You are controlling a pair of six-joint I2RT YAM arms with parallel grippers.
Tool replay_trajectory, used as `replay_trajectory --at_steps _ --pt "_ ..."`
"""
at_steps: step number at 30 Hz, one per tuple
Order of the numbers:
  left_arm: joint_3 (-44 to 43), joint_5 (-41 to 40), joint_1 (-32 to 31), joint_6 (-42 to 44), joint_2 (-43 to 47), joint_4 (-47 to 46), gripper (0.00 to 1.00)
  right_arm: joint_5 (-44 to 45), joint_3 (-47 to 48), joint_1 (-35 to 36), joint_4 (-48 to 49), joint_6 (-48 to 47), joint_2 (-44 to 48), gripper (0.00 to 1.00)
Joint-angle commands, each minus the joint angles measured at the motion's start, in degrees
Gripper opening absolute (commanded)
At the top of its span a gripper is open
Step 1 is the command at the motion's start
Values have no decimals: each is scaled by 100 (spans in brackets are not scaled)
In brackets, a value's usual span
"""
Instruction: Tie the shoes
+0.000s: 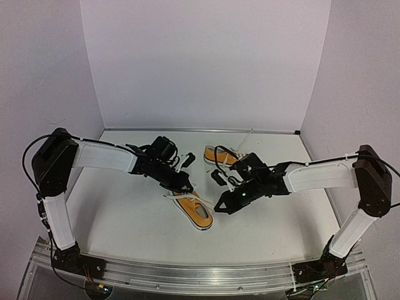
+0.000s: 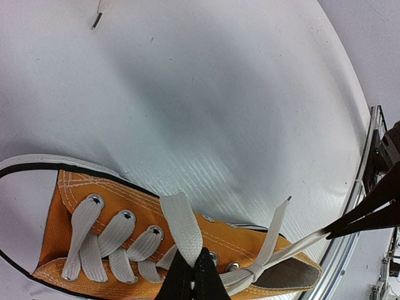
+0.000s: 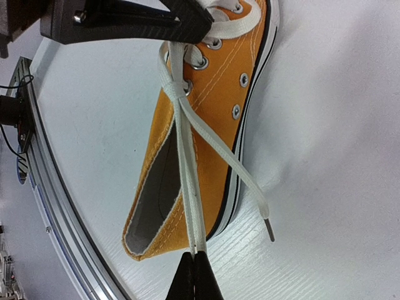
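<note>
From above, at left: left gripper (image 1: 185, 185) down over the near shoe (image 1: 195, 211), mid-table (image 1: 119, 212), heel toward the rail (image 1: 187, 275). Behind and to the right: far shoe (image 1: 220, 155), lying apart from both arms. Further right: right gripper (image 1: 222, 205), low beside the near shoe. Too small there to judge either pair of jaws.

From the left wrist: fingertips pressed together on a flat fold of lace (image 2: 181, 226) above the upper eyelets (image 2: 155, 234). Only here: the white toe cap (image 2: 37, 161) at far left and the rows of crossed lacing. At right, a taut run of lace leading off to the dark tips of the right gripper, and a loose end with its aglet (image 2: 287, 199) sticking up.

From the right wrist: fingertips closed on that taut run, pulled straight from the knot over the heel. Also here: the shoe's pale lining (image 3: 159, 200), the white sole (image 3: 232, 187) with a black stripe, two side vents (image 3: 240, 95). Top left, the left gripper clamped on its fold.
</note>
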State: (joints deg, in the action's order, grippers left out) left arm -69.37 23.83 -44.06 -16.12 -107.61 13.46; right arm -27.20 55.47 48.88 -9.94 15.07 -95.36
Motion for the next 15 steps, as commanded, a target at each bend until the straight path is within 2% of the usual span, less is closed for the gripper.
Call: replay_trajectory --at_steps 1,6,12,15 --pt "95 -391 326 49 332 -90 0 72 -217 17 -466 4 273 0" --pt "-7 -143 206 178 279 -115 0 -240 165 25 -448 -63 -8 1" --pt "-37 -16 100 217 244 -141 0 -254 772 41 -474 -131 -310 25" --pt "2 -3 101 229 282 -145 0 -267 942 41 -477 -136 -465 28"
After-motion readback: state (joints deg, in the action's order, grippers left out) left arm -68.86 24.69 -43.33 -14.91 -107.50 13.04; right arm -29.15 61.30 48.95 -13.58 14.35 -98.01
